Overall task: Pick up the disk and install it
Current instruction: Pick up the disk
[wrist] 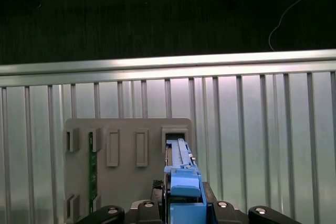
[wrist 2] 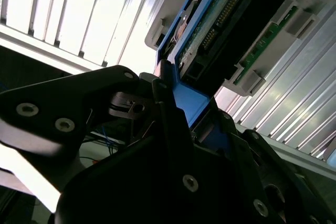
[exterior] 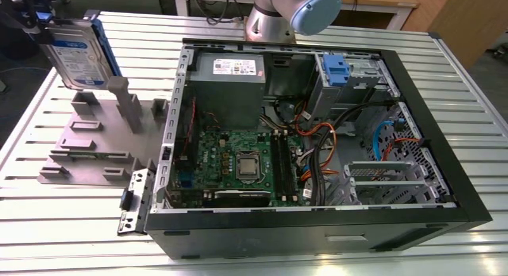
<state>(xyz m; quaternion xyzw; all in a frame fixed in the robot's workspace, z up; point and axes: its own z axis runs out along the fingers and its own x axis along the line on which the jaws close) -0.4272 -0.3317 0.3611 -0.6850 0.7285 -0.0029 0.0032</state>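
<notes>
The disk (exterior: 78, 55) is a silver hard drive with a white-and-blue label and blue side rails. It hangs upright in the air over the grey fixture plate (exterior: 91, 145), at the exterior view's far left. My gripper (exterior: 35, 19) is shut on the disk's top end. In the first wrist view the disk (wrist: 181, 174) shows edge-on with its blue rail, between the black fingers (wrist: 110, 213), above an empty slot of the plate (wrist: 126, 129). In the second wrist view the blue rail (wrist 2: 186, 100) sits clamped in the gripper (wrist 2: 168, 103), and the disk's green circuit side (wrist 2: 210, 30) faces the camera.
An open black computer case (exterior: 468, 187) lies on the slatted metal table (exterior: 80, 228). It holds a motherboard (exterior: 238, 163), a grey power supply (exterior: 226, 71) and an upright silver cage with a blue latch (exterior: 337, 71). A green memory stick (wrist: 92, 171) stands in the fixture plate. The arm's base (exterior: 270, 20) is behind the case.
</notes>
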